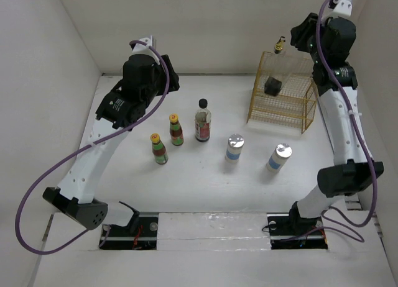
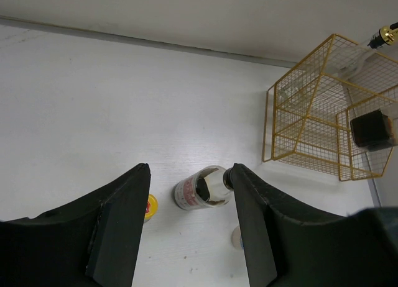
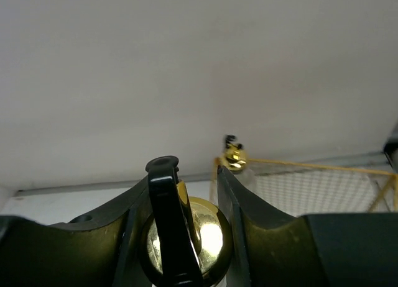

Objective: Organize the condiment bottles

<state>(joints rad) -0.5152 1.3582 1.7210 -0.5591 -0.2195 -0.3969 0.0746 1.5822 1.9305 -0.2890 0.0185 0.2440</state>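
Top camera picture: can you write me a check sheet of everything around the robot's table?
Surface: white table, no spills seen.
Job's things: two yellow-capped red-sauce bottles, a black-capped dark-sauce bottle and two silver-topped white shakers stand upright on it; a black cube-shaped thing sits inside the gold wire rack.
Clutter: nothing seen.
Grippers: left gripper open, holding nothing; right gripper shut on a gold-pourer glass bottle.
Cables: purple cables loop along both arms.
Surroundings: plain white walls.
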